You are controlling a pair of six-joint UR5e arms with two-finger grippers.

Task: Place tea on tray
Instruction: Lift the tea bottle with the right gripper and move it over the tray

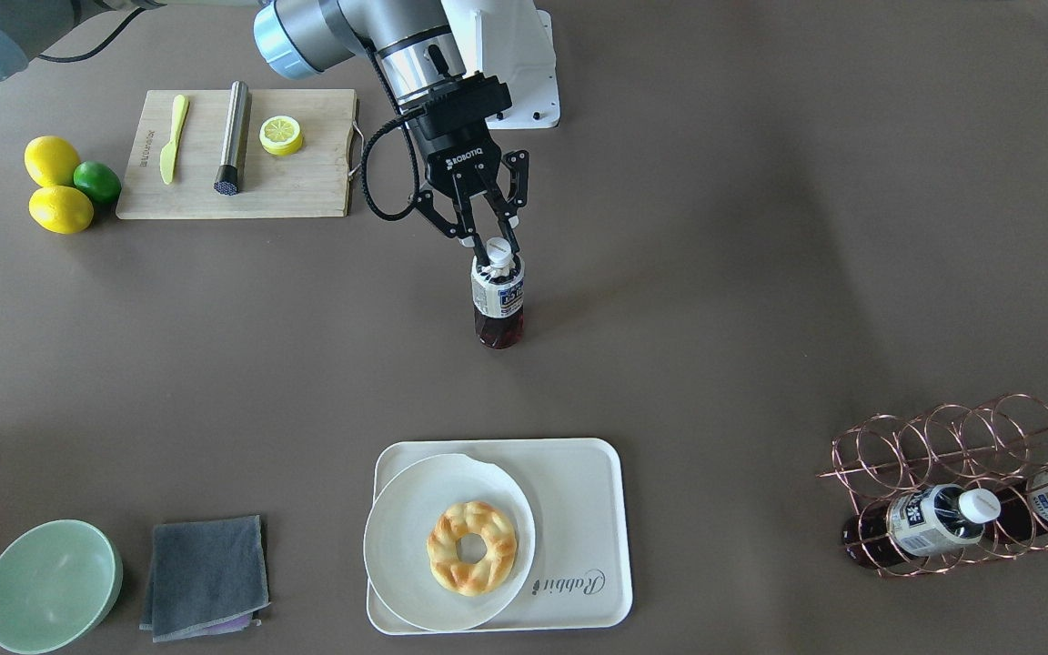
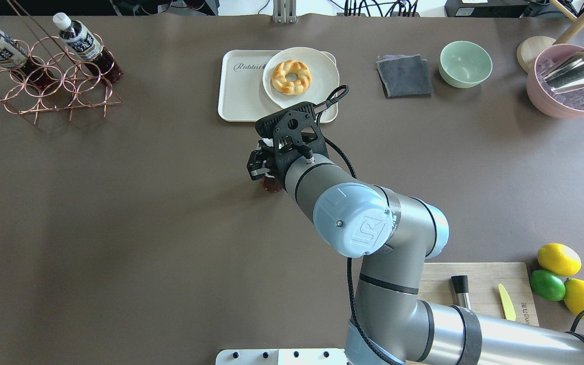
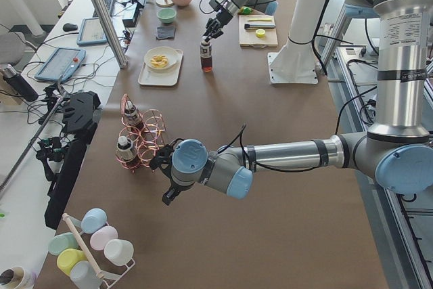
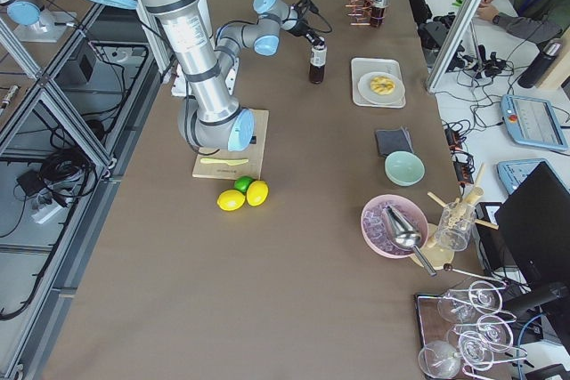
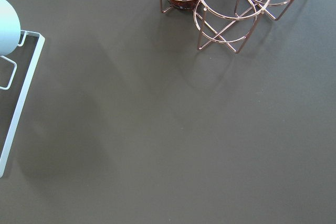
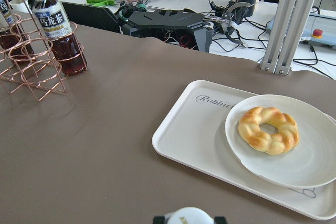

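Tea [image 1: 498, 300] stands upright mid-tabletop, well apart from the tray [image 1: 579, 509] at the operators' edge. Right gripper [image 1: 495, 247] is pinched on its white cap. Left gripper [image 3: 168, 194] is near the copper rack [image 1: 961, 455]; it's open, not clenched.

The right arm [image 2: 403, 304] is showing silver-grey tubes and pale-blue joint caps, 1 bearing a "UR" mark. A black cable [image 1: 377, 173] is looping beside the black right claw [image 1: 494, 244], which is carrying white "ROBOTIQ" lettering.
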